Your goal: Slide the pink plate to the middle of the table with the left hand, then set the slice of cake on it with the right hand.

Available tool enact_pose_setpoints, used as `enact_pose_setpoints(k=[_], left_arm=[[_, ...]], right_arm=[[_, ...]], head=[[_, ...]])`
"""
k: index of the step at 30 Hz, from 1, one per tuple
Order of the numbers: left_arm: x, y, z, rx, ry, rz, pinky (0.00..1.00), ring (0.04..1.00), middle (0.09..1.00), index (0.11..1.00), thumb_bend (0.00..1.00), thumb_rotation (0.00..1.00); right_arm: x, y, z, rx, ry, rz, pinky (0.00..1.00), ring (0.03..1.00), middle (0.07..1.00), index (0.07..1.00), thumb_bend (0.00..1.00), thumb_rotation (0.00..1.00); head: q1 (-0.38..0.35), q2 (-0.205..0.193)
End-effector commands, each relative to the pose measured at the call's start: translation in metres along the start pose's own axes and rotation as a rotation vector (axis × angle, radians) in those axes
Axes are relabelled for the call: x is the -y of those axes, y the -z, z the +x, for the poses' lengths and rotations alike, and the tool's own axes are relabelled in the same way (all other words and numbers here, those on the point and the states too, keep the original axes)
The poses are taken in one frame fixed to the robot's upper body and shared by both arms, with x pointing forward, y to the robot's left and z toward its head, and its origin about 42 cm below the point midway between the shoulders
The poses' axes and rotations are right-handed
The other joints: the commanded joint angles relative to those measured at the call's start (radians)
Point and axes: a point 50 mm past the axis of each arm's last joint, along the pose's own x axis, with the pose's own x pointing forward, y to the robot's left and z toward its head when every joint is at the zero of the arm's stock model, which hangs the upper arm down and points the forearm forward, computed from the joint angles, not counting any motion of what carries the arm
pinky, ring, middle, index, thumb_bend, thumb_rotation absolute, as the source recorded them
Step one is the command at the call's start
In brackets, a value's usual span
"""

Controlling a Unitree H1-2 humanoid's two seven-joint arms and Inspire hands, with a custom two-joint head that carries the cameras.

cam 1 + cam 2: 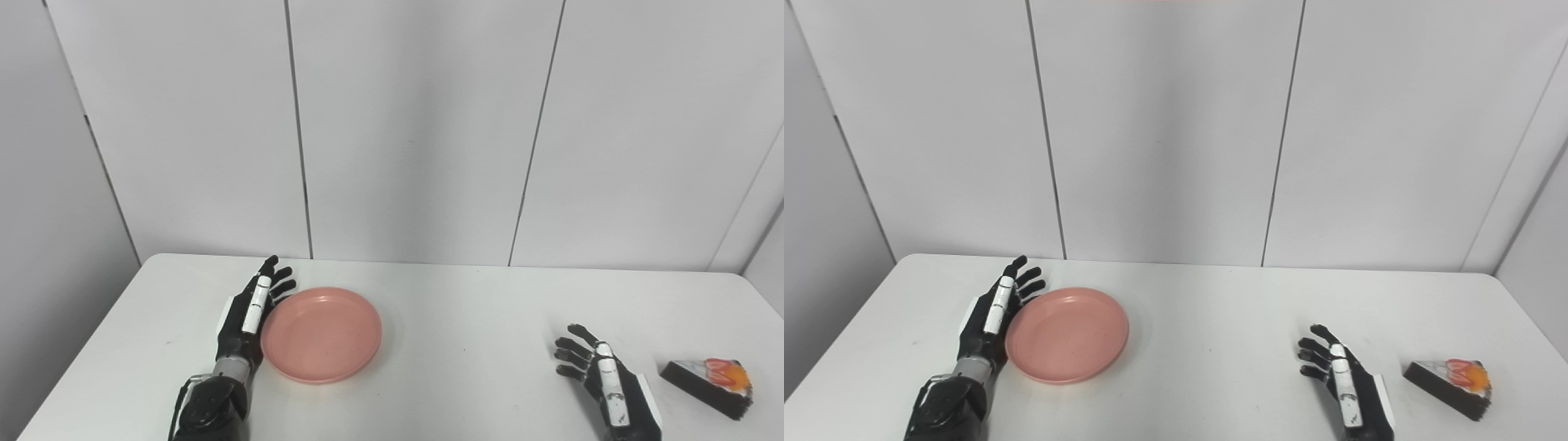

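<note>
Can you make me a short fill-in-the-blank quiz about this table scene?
1. The left hand lies flat against the ____ edge of the plate.
2. The cake sits on the table to the ____ of the right hand.
3. The plate's colour is ____.
4. The plate holds ____.

Missing words: left; right; pink; nothing

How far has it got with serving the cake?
Nothing is finished yet. In hand: the left hand lies open along the left edge of the pink plate, fingers apart, placed to push it; the plate sits left of the table's middle. Left: sliding the plate over, then the cake. The slice of cake lies untouched at the far right, with the open right hand waiting beside it.
</note>
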Motion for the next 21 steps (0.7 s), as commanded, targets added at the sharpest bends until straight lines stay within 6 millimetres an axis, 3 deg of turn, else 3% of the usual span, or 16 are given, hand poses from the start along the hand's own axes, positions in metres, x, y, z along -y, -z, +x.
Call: enact_pose_setpoints(k=[1,7,21], left_arm=[[0.01,0.002,-0.001,-0.025,0.017,0.02,0.76,0.807,0.836,0.879,0.72,0.85],[0.022,-0.006,-0.001,-0.02,0.03,0.055,0.85,0.842,0.84,0.869,0.73,0.86],[0.059,-0.006,-0.007,-0.016,0.058,-0.012,0.86,0.838,0.835,0.882,0.73,0.84]], right_arm=[[-0.01,0.04,-0.035,-0.143,0.008,0.03,0.7,0.74,0.735,0.797,0.82,1.0],[-0.02,0.035,-0.035,-0.139,0.008,0.008,0.7,0.743,0.746,0.802,0.81,1.0],[-0.038,0.024,-0.036,-0.133,0.0,-0.003,0.71,0.753,0.756,0.807,0.8,1.0]], head=[[-0.002,0.0],[-0.056,0.012],[-0.149,0.041]])
